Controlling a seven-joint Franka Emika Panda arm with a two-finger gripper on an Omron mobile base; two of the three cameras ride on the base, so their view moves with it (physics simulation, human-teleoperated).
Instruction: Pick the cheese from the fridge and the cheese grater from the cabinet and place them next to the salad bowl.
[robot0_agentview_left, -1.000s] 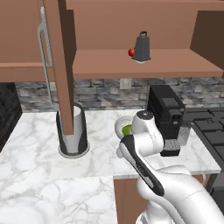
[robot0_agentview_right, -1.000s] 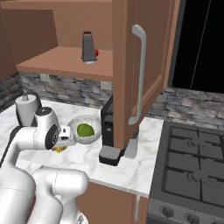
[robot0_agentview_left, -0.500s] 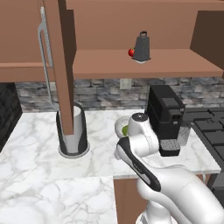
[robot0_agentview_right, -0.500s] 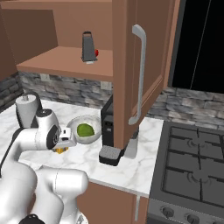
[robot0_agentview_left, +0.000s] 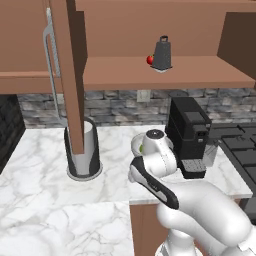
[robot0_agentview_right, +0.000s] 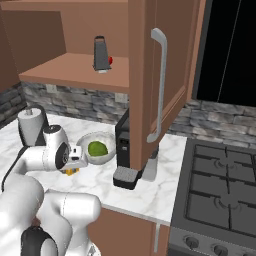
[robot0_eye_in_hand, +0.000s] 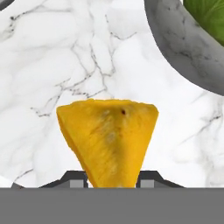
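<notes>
The gripper (robot0_eye_in_hand: 112, 177) is clamped on the one cheese (robot0_eye_in_hand: 108, 138) wedge, low over the marble counter (robot0_eye_in_hand: 52, 65) — just beside the single salad bowl (robot0_agentview_right: 98, 148); one cheese grater (robot0_agentview_left: 162, 53) stands on the cabinet (robot0_agentview_left: 165, 75) shelf.

Arm (robot0_agentview_left: 200, 210): glossy white rounded casings, dark joint bands, a black strip along one link; finger tips (robot0_eye_in_hand: 74, 177) small and dark.

Kitchen: marble counter (robot0_agentview_left: 40, 210), stove (robot0_agentview_right: 220, 200) (gas).
</notes>
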